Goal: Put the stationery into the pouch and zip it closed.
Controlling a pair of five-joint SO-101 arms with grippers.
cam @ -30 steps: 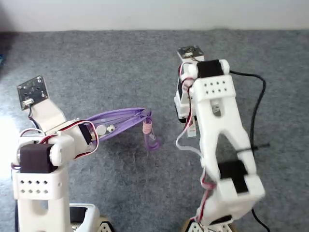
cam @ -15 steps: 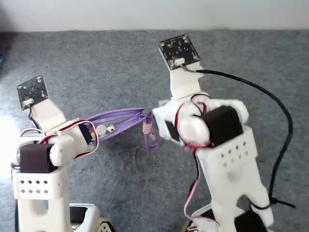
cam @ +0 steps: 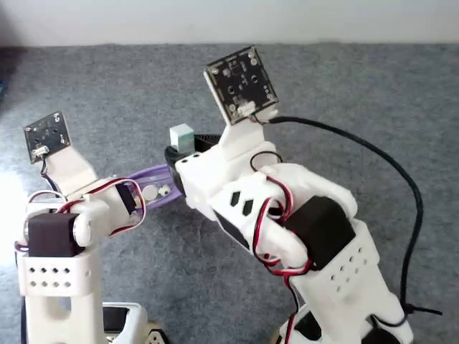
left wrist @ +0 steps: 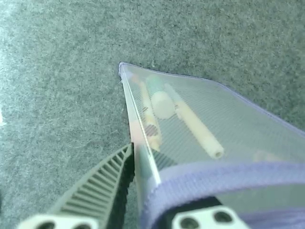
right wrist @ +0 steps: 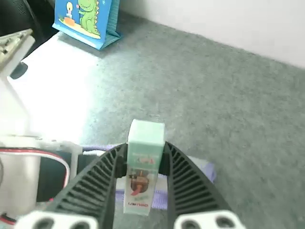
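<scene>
The right claw [right wrist: 144, 151] pinches a mint-green eraser [right wrist: 147, 136]; the left claw [left wrist: 145, 191] clamps the purple-trimmed translucent pouch [left wrist: 224, 119].

We are gripping a pale green eraser [right wrist: 144, 181] upright in our right gripper [right wrist: 144, 148], over the purple-trimmed translucent pouch [left wrist: 224, 124] containing pens [left wrist: 193, 121].

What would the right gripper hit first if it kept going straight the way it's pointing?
Probably the pouch. The right gripper, shut on a green box, points down at the pouch's purple edge just beyond the box, with carpet behind. Depth is hard to judge.
</scene>
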